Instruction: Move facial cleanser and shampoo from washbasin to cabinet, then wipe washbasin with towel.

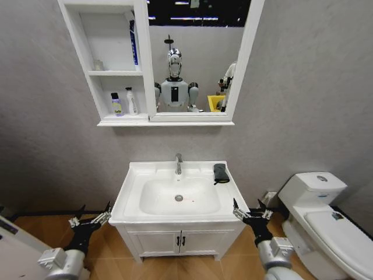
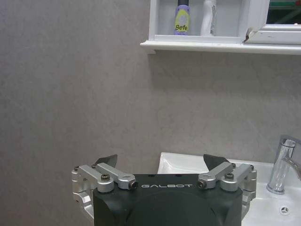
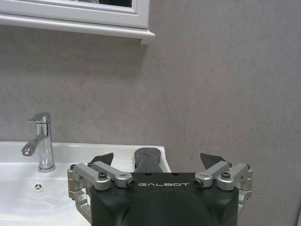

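Washbasin, towel beyond right gripper's spread jaws

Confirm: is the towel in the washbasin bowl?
No, the towel lies on the washbasin rim's back right corner, right of the tap.

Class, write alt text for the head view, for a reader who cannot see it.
A white washbasin with a dark towel at its back right corner stands below a mirrored cabinet holding two bottles. The open left gripper and right gripper flank it.
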### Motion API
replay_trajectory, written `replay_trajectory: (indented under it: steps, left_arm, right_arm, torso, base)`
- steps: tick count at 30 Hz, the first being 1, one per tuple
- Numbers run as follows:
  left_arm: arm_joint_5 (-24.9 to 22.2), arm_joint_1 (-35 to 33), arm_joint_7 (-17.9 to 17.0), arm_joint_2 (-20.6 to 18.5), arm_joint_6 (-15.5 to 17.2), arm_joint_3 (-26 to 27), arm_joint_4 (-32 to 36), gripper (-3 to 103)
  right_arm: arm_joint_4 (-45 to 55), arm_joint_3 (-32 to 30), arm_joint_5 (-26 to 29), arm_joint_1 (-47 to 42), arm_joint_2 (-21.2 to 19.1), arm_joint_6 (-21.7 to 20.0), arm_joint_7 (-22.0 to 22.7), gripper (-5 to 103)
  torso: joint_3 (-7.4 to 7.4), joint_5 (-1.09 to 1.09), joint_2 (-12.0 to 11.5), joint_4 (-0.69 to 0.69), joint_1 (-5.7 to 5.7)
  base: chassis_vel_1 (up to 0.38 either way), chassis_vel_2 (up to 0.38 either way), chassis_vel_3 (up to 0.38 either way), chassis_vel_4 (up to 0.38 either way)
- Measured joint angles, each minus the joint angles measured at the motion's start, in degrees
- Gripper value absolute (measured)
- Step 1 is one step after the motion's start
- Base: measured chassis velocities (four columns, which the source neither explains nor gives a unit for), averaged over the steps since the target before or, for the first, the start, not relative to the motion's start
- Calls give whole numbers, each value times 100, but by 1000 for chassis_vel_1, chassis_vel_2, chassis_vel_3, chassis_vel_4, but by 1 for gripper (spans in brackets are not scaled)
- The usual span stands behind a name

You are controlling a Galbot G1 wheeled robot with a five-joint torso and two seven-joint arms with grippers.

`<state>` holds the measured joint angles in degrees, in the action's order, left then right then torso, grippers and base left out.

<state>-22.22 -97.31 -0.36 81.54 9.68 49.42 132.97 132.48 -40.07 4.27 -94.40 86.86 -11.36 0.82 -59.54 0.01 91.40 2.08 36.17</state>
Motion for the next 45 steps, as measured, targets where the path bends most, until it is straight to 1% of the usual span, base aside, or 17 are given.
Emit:
replay_trajectory:
  steps: [11, 15, 17, 21, 35, 45]
  left_arm:
    - [5, 66, -49, -14, 9, -34, -4, 100]
    - [-4, 80, -58, -25, 18, -40, -9, 100]
    - [-9, 86, -62, -30, 24, -43, -12, 100]
    - [-15, 93, -65, -34, 30, -46, -16, 100]
    - [-26, 103, -73, -42, 41, -53, -22, 100]
    - [-32, 106, -76, -46, 46, -55, -24, 100]
  right_arm:
    - [35, -50, 7, -52, -1, 2, 84, 100]
    - [39, -65, 6, -17, -10, -125, 145, 100]
    - [56, -73, -15, 0, 3, -258, 158, 100]
    - [70, -62, -30, -13, 17, -354, 157, 100]
    - [56, -55, -37, -8, 16, -382, 137, 100]
    - [51, -50, -37, -7, 22, -382, 117, 100]
  torso:
    - [-1, -1, -1, 0, 1]
    - [-1, -2, -1, 1, 1]
    - [-1, -1, -1, 1, 1]
    - [-1, -1, 0, 1, 1]
    - [-1, -2, 0, 1, 0]
    - [-1, -1, 0, 1, 1]
  base:
    - [0, 0, 0, 0]
    - [0, 0, 0, 0]
    - [0, 0, 0, 0]
    - [0, 0, 0, 0]
    - [0, 0, 0, 0]
    - [-42, 38, 69, -57]
